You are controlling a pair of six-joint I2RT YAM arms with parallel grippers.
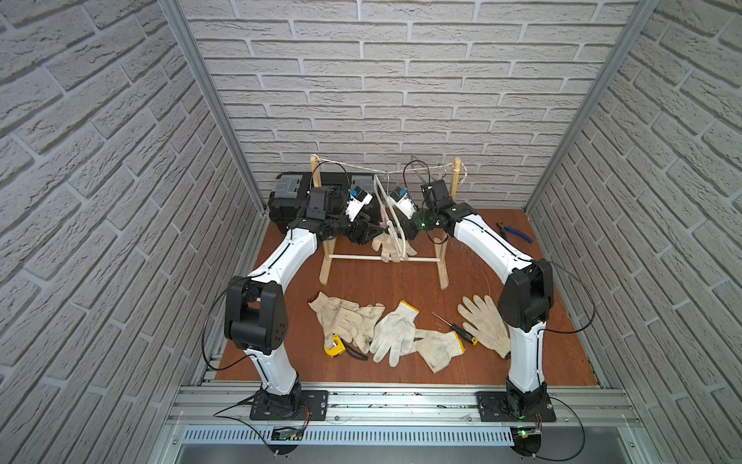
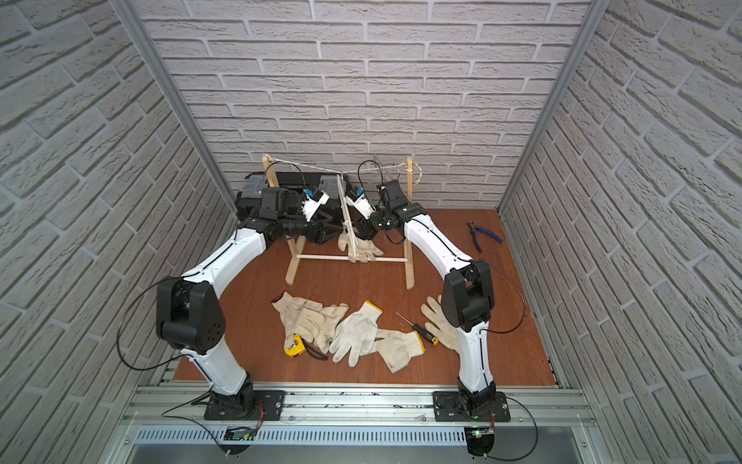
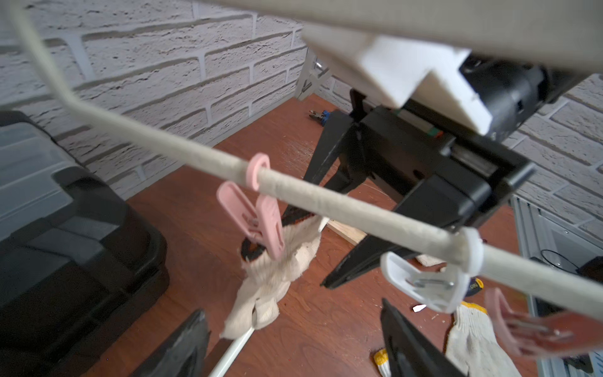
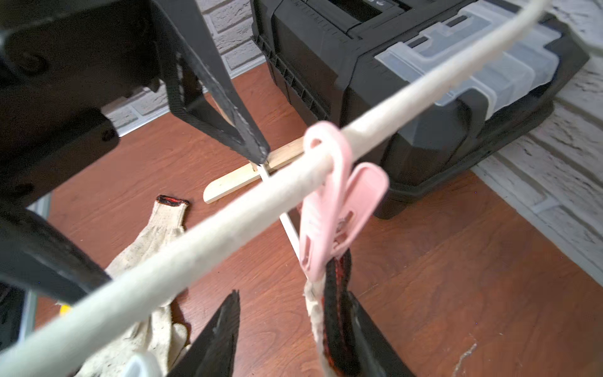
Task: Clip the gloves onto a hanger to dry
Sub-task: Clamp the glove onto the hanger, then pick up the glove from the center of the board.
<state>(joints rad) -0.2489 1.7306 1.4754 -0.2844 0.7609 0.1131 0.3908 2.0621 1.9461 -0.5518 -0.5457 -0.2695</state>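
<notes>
I am opening my left gripper [image 3: 293, 306] wide and my right gripper [image 4: 293, 293] narrower, both gripping nothing, beside the glove [image 1: 386, 246] hanging mid-frame in both top views from the pink clip [image 3: 257, 218] of the hanger [image 3: 326, 192], while the other gloves [image 1: 395, 331] are lying on the table [image 1: 401, 277] at lower centre.

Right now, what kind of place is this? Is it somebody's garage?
Probably a robot test booth dressed as a workshop, not a real garage. The brick wall sits in a metal frame, a black toolbox and pliers are on the wooden table, and gloves lie by a drying rack.
</notes>
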